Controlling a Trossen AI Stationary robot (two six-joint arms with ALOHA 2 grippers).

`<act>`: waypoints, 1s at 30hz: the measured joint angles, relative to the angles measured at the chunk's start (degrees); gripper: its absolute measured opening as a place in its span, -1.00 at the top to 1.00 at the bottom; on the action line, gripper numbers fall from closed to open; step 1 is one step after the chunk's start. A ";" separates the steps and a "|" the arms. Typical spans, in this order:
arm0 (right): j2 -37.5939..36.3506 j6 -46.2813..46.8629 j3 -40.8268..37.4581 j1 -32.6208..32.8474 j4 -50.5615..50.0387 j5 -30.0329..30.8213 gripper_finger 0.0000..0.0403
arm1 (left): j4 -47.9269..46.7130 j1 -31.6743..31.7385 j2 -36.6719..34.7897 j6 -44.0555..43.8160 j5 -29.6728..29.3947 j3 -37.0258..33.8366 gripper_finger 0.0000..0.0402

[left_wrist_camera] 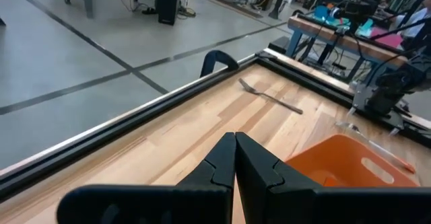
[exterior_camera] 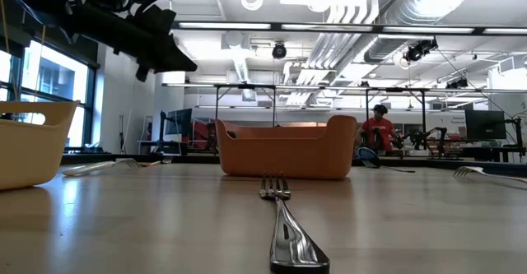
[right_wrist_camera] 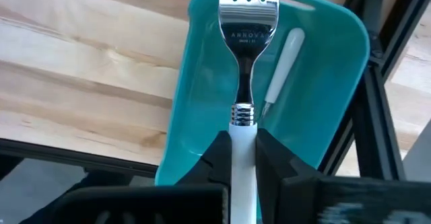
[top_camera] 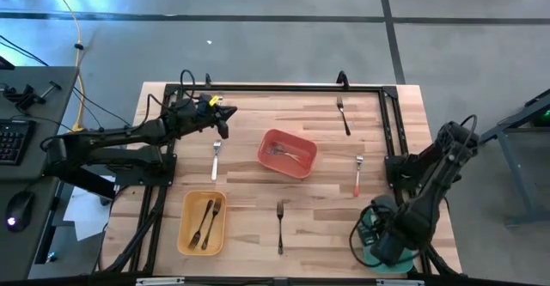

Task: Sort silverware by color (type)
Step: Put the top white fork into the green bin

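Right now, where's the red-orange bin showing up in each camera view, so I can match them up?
High view: red-orange bin at table centre.
Low view: bin mid-picture, behind the near fork.
Left wrist view: its rim beyond the shut left gripper.
Right wrist view: not in it; only a teal bin.
Shared landmark: the dark-handled fork by the table's far edge.

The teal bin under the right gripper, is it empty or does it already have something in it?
Not empty. The teal bin holds one white-handled utensil; the right gripper holds a white-handled fork above it.
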 joint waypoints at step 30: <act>-1.51 1.15 -17.72 3.86 19.51 -0.19 0.94 | 0.36 -0.02 0.31 1.46 2.58 0.00 1.00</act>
